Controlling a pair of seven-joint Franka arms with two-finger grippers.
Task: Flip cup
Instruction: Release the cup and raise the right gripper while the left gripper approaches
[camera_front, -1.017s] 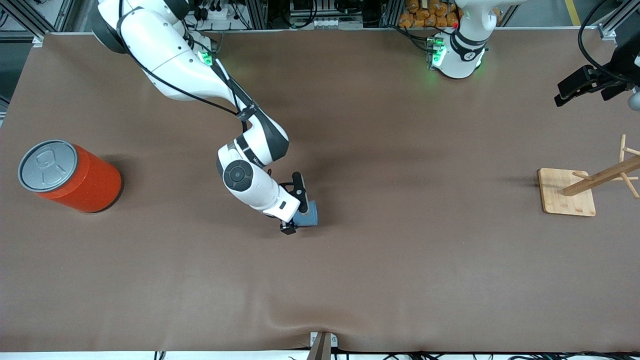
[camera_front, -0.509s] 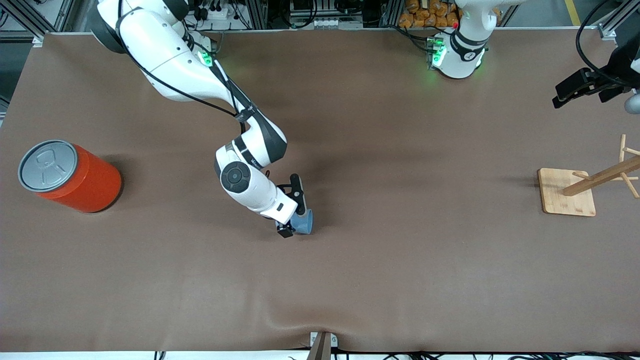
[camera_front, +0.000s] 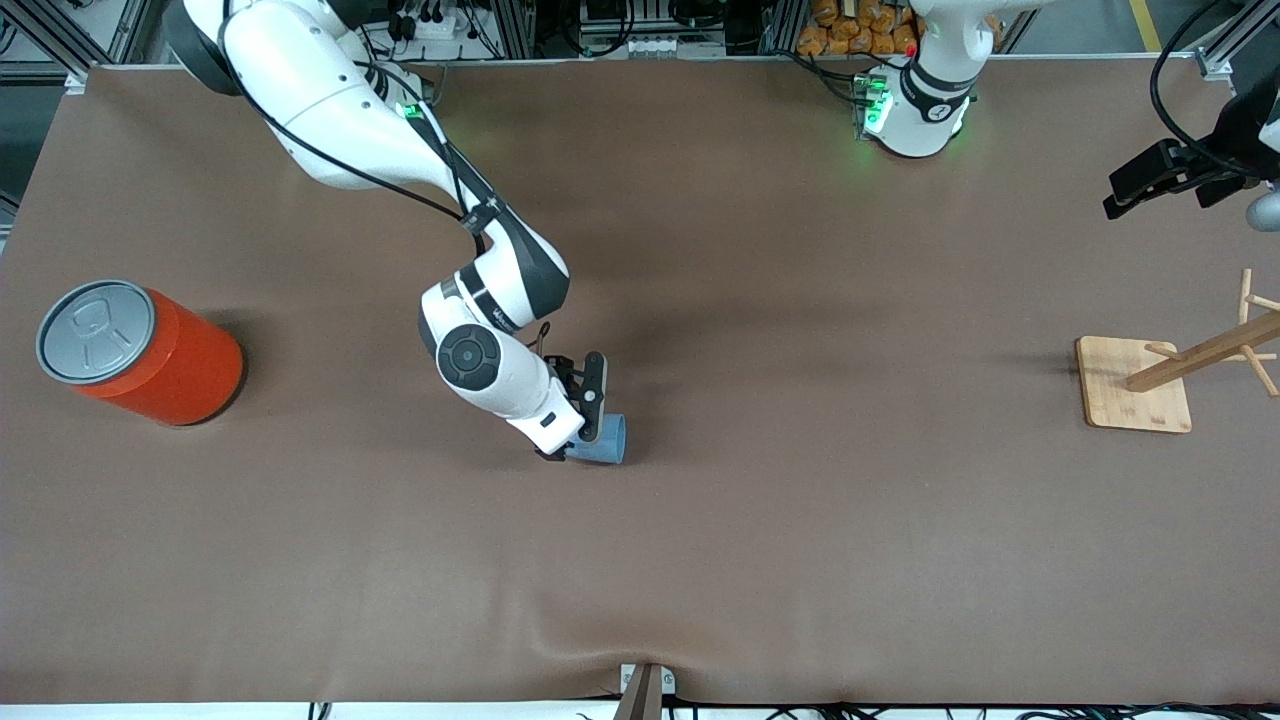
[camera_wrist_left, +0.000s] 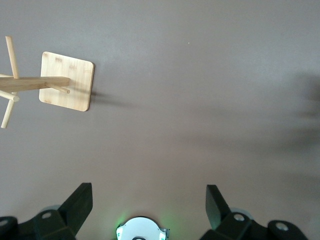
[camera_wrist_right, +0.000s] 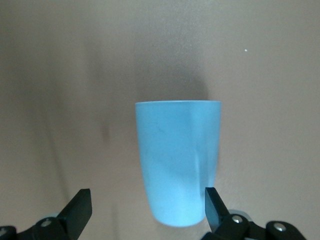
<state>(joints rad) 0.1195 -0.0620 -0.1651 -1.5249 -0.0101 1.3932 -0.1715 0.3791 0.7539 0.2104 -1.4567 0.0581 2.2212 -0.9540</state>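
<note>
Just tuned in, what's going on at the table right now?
The right gripper is open at the light blue cup in the middle of the table; its fingers are clear of the cup. The cup's wider, open end points toward the left arm's end. The left gripper waits open in the air above the wooden rack. An orange can stands at the right arm's end.

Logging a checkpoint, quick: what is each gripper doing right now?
Left gripper: open, holding nothing, up over the table.
Right gripper: open, fingers clear of the cup, not gripping.
</note>
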